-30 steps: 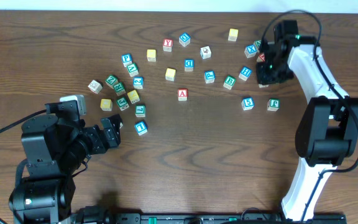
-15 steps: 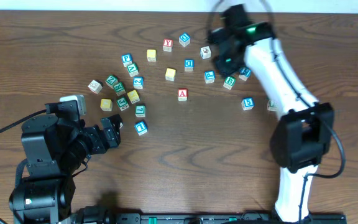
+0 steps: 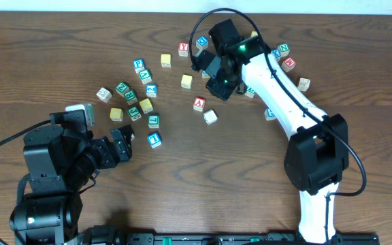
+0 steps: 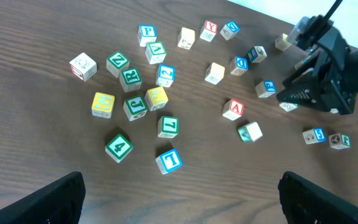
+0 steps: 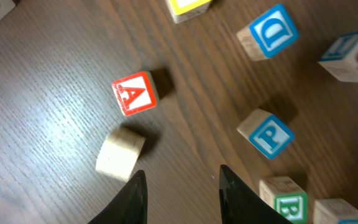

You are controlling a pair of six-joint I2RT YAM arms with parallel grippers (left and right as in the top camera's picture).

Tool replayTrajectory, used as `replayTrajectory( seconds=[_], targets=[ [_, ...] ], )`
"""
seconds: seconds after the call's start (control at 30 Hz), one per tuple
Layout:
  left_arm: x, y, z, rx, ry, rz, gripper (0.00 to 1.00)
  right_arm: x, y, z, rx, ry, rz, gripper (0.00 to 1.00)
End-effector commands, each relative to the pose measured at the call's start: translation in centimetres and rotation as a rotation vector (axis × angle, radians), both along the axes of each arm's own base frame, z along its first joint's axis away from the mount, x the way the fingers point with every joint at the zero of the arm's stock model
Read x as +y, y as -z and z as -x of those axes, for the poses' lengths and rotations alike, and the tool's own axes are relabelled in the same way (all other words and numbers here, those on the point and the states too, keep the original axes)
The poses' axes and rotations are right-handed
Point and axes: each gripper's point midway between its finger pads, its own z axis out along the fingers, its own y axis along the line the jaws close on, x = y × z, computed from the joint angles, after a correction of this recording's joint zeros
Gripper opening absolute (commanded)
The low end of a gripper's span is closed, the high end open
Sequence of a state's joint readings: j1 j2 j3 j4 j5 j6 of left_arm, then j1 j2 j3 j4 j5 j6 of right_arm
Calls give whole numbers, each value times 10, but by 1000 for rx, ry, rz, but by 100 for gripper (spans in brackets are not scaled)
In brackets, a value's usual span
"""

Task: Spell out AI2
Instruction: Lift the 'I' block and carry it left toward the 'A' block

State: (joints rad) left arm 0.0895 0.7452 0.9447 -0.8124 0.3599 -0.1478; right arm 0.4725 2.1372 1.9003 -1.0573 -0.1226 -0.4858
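Two grippers stand open-fingered and empty, the left gripper [image 3: 122, 143] at the overhead view's eight o'clock, the right gripper [image 3: 220, 85] near twelve with the red A cube [image 3: 199, 103] at its seven o'clock.

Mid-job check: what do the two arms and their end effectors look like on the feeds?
The left arm is all black and blocky, with a pale grey box on top. The right arm has white links, black joints, a small green light and a looping black cable. The left end effector and right end effector both have black fingers.
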Motion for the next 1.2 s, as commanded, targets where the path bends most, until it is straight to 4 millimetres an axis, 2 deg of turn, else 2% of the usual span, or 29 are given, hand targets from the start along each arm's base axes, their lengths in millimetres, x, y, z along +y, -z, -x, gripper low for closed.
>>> replayTrajectory(
  seconds=[0.0, 0.2, 0.37, 0.5, 0.57, 0.67, 0.8, 0.93, 1.07, 1.17],
  targets=[
    [1, -5, 0, -16, 6, -23, 98, 0, 13, 6, 39, -28, -14, 32],
    [1, -5, 0, -16, 6, -23, 98, -1, 13, 6, 56, 19, -35, 33],
    [1, -5, 0, -16, 6, -23, 98, 11, 10, 12, 124, 108, -119, 34],
    [1, -5, 0, -16, 6, -23, 98, 11, 15, 17, 206, 346, -141, 35],
    [1, -5, 0, -16, 6, -23, 98, 12, 19, 21, 256, 509, -147, 39],
    [1, -5, 0, -16, 6, -23, 98, 5, 31, 28, 311, 791, -117, 40],
    [1, -5, 0, -16, 6, -23, 98, -4, 50, 35, 295, 985, -60, 40],
    [1, -5, 0, -16, 6, -23, 98, 2, 65, 46, 313, 1041, -56, 39],
    [1, -5, 0, -16, 6, -23, 98, 8, 70, 47, 305, 1043, -67, 40],
    [1, -5, 0, -16, 6, -23, 98, 5, 75, 49, 290, 1065, -53, 42]
  ],
)
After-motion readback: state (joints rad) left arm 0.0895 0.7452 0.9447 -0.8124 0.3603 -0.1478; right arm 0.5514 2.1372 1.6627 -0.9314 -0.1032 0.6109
